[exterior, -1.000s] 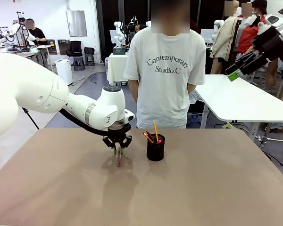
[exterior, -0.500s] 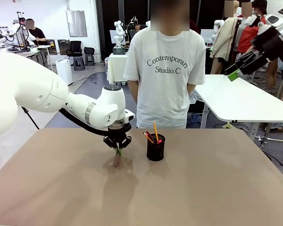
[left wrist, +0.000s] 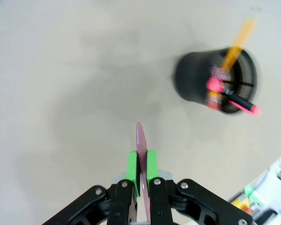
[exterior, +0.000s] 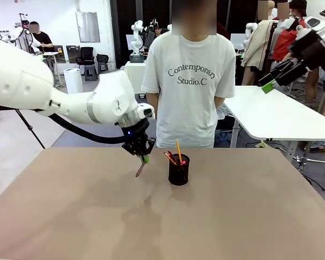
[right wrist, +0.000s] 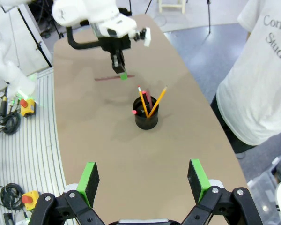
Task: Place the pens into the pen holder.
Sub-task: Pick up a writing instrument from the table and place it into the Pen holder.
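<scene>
Green pads are clamped tight on the dark red-brown pen (exterior: 140,170), and the left pincer (exterior: 144,159) has it lifted clear of the tan tabletop (exterior: 233,216), the pen hanging tilted below the fingertips. From the left wrist view the pen (left wrist: 141,140) runs straight out between the two pads (left wrist: 132,165), its tip past them over bare tabletop (left wrist: 61,93). Off to the upper right of that pincer (left wrist: 141,165) stands the black mesh pen holder (left wrist: 196,82), near but apart, already carrying the yellow-orange pencil (left wrist: 239,42) and a dark pen with pink-red marks (left wrist: 239,104). In the front view the holder (exterior: 179,170) sits just to the right of the held pen, on the person's side of the tabletop, with the person in the white T-shirt (exterior: 189,81) standing behind it. Now the right pincer (right wrist: 143,183): jaws spread wide, nothing between them, hovering high with the holder (right wrist: 146,119) and its pens well ahead of the fingers. Up in the front view it (exterior: 266,85) hangs at the far right, above the white table behind.
</scene>
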Action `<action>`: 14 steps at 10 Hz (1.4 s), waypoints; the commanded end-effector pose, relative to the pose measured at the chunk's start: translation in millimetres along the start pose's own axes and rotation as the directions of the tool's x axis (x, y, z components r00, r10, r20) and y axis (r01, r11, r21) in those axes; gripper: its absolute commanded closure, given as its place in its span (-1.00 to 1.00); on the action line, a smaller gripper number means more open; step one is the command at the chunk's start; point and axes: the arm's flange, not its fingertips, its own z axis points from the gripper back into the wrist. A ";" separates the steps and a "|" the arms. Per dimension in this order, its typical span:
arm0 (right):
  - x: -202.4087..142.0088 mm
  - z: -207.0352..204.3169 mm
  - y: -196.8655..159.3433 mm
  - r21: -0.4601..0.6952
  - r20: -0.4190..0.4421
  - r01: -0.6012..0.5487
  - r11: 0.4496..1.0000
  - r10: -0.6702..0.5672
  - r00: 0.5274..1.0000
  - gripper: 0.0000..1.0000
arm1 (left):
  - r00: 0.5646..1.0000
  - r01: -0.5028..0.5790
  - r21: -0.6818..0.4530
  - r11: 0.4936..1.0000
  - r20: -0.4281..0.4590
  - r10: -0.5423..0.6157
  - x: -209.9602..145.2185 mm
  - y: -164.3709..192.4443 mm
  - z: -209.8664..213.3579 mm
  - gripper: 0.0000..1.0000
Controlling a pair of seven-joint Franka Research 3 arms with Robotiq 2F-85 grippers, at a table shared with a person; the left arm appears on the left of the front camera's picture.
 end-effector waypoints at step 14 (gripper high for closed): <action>0.3 0.7 1.9 0.001 0.001 -0.001 1.000 0.001 1.000 -1.00 | 0.581 0.762 -0.364 0.536 0.751 -0.315 -29.1 22.6 92.9 1.00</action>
